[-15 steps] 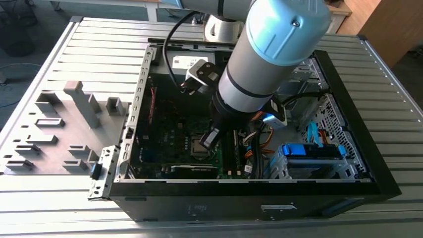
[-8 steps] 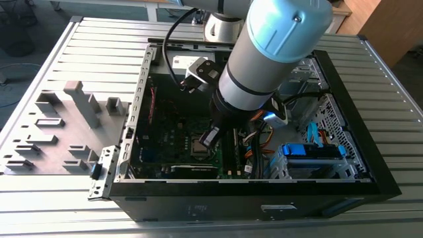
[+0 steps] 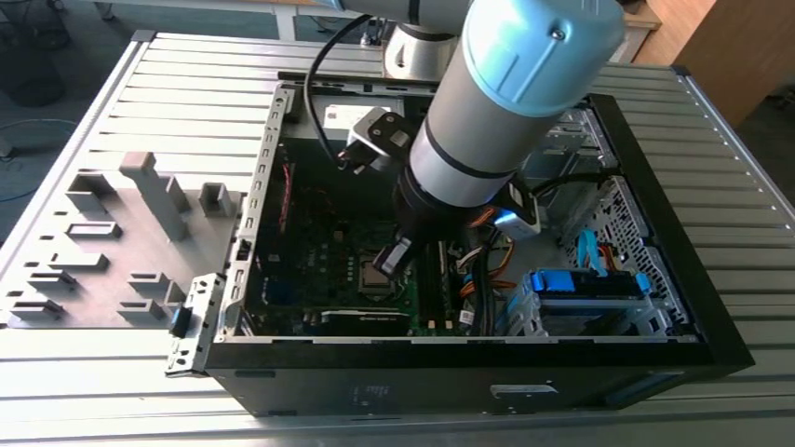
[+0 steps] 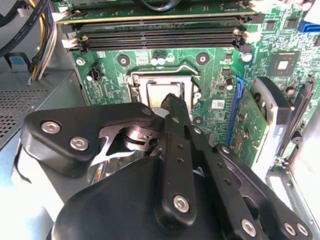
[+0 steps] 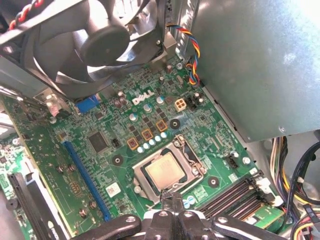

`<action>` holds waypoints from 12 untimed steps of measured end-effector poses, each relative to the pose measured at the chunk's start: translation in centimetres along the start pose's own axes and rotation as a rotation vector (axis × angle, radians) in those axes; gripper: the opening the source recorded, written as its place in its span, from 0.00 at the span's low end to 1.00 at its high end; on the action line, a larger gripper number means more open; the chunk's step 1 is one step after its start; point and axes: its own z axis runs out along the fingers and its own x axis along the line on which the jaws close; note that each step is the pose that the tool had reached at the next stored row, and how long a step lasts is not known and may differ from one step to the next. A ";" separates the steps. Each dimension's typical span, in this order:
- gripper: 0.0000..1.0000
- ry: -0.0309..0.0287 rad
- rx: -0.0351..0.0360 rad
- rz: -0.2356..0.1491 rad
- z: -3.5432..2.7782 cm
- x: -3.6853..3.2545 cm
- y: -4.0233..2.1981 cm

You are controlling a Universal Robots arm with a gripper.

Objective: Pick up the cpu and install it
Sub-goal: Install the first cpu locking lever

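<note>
While the arm reaches down into the open computer case [image 3: 646, 279] in the exterior view, its gripper [image 3: 393, 258] hangs just above the motherboard [image 3: 323, 251], close over the CPU socket [image 3: 376, 279]. In the first wrist view the cpu [image 5: 164, 169] lies flat inside the socket's metal frame [image 5: 141, 175], silver-grey top facing up, square to the frame's edges. The gripper's fingertips [image 5: 171, 200] sit drawn together into one narrow tip at the socket's edge, just beside the chip and holding nothing. The second wrist view shows the same: the black fingers [image 4: 172, 107] meet over the near edge of the cpu [image 4: 162, 92], whether touching it I cannot tell. The memory slots [image 4: 160, 37] run alongside the socket, a blue expansion slot [image 5: 85, 177] lies on its other side, and the case fan [image 5: 100, 40] stands beyond. Outside the case, on the exterior view's left, the grey fixture tray [image 3: 112, 251] rests on the slatted table [image 3: 186, 93]
</note>
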 end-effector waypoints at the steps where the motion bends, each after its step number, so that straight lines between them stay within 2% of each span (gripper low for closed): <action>1: 0.11 -0.0001 0.0001 0.000 0.02 0.06 0.10; 6: 0.11 -0.0027 0.0008 -0.001 0.09 0.37 0.55; 10: 0.11 -0.0054 -0.0003 -0.001 -0.40 0.36 0.65; 12: 0.11 -0.0057 -0.0003 -0.001 -0.41 0.36 0.65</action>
